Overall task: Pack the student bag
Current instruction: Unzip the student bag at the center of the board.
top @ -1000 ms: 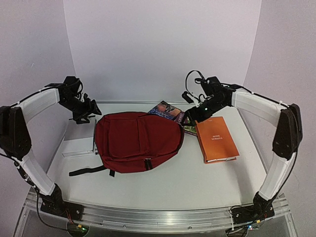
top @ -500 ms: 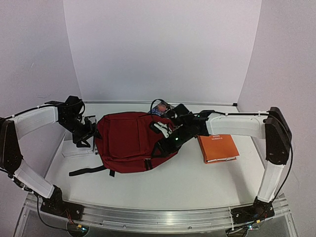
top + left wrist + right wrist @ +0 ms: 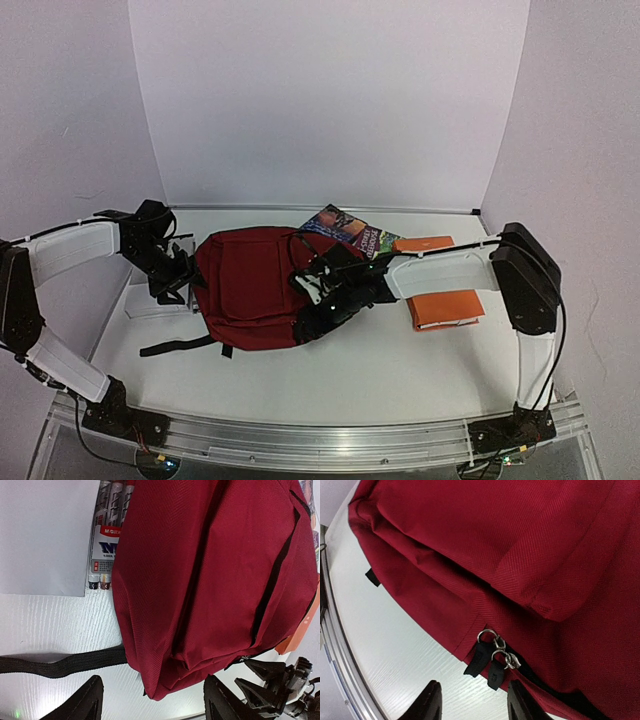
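The student bag (image 3: 250, 285), dark red, lies flat in the middle of the table, its black strap (image 3: 175, 347) trailing to the front left. My left gripper (image 3: 185, 278) is at the bag's left edge; in the left wrist view it (image 3: 152, 702) stands open, with a corner of the bag (image 3: 165, 675) just ahead of the gap. My right gripper (image 3: 308, 305) is low at the bag's near right edge. In the right wrist view it (image 3: 475, 705) is open, and two black zip pulls (image 3: 490, 662) on metal rings hang just ahead of its fingertips, untouched.
An orange book (image 3: 450, 308) lies right of the bag, partly under my right arm. A colourful book (image 3: 345, 225) sticks out behind the bag. A pack of markers (image 3: 105, 540) and a white sheet (image 3: 45, 535) lie along the bag's left side.
My right arm has swung left from above the orange book down to the bag's near edge, and its jaws have narrowed. My left gripper has dropped to the bag's left edge.
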Motion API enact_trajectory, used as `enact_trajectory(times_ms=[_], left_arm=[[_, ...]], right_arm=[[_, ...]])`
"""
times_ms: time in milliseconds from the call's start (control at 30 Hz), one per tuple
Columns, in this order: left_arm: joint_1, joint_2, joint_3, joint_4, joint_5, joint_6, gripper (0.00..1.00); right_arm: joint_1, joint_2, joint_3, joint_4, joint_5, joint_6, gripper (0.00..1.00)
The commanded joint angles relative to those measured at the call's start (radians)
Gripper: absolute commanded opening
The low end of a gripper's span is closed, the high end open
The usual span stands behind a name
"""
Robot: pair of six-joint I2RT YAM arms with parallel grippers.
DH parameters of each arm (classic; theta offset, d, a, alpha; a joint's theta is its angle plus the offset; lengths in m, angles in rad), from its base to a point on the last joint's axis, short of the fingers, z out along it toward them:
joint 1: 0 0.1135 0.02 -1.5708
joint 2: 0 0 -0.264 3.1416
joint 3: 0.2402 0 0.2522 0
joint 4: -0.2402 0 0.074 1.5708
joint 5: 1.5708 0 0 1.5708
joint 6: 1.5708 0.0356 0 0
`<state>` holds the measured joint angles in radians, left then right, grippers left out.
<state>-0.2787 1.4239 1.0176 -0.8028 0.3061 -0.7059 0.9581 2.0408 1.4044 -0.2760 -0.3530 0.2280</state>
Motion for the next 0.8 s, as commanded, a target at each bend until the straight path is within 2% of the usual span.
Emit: enact_trajectory(times_ms=[0, 400, 600, 767], left_arm=[[-0.006, -0.044, -0.007, 0.012, -0.02, 0.008, 0.69], [-0.006, -0.057, -0.021, 0.004, -0.031, 0.002, 0.68], [-0.007, -0.047, -0.023, 0.009, -0.038, -0.006, 0.68], [-0.008, 0.006, -0.022, 0.01, -0.037, -0.003, 0.72]], right_arm=[[0.002, 0.027, 0.016, 0.029, 0.078, 0.028, 0.4], [0.004, 0.097, 0.046, 0.028, 0.143, 0.046, 0.34], [0.009, 0.121, 0.044, 0.025, 0.199, 0.055, 0.23], [0.01, 0.122, 0.04, 0.021, 0.213, 0.059, 0.09]])
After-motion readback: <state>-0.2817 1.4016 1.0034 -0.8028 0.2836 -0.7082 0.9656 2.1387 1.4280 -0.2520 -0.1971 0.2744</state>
